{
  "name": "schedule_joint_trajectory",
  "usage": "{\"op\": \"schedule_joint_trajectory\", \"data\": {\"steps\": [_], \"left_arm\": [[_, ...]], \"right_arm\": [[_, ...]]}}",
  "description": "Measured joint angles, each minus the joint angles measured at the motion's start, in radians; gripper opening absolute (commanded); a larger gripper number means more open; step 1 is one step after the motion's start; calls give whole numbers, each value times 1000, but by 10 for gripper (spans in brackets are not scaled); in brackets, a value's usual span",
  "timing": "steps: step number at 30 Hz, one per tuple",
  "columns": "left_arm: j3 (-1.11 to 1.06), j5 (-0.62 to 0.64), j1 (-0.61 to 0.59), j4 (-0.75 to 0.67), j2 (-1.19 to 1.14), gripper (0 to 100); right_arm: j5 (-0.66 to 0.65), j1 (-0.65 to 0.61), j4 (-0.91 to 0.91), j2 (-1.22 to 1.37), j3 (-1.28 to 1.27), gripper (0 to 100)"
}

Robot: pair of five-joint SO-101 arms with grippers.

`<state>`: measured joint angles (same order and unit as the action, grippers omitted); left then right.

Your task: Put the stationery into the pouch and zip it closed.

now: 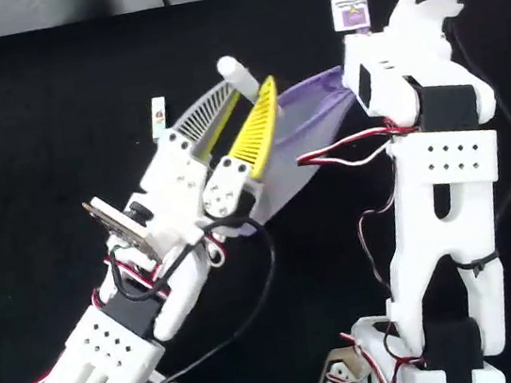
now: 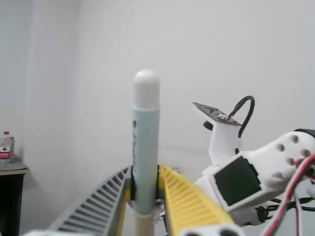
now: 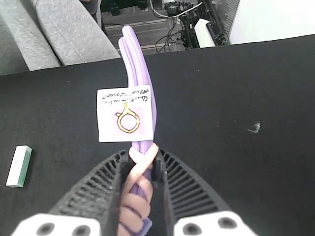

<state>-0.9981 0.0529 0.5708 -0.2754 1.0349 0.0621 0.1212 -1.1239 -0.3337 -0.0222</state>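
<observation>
black tabletop beneath a purple pouch, one end clenched in the right end effector; beside the pouch, left end effector grasps a stick (white-capped).

On my feed the table reads as matt black cloth with a fleck of lint on it. The pouch looks soft and smooth with a faint sheen, fabric or vinyl, I can't tell which. Its tag is flat white paper. The pen is smooth satin plastic. The right arm is matt white plastic. The left gripper has ribbed plastic fingers, and the right gripper is ribbed grey plastic.
</observation>
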Motion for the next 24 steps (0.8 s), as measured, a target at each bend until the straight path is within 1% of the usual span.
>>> {"op": "schedule_joint_trajectory", "data": {"steps": [6,10,12,14,21,24], "left_arm": [[28,0,-31,-2,-110,34],[29,0,-34,-2,-192,133],[32,0,-34,28,-192,142],[66,-3,-34,112,-186,145],[273,-3,-2,539,-54,184],[338,-5,-8,647,0,184]], "right_arm": [[0,0,-71,0,54,11],[0,0,-77,0,60,11],[0,0,-77,0,60,11],[0,0,-77,0,60,11],[-2,0,-77,0,60,11],[-2,-20,-77,0,60,11]]}}
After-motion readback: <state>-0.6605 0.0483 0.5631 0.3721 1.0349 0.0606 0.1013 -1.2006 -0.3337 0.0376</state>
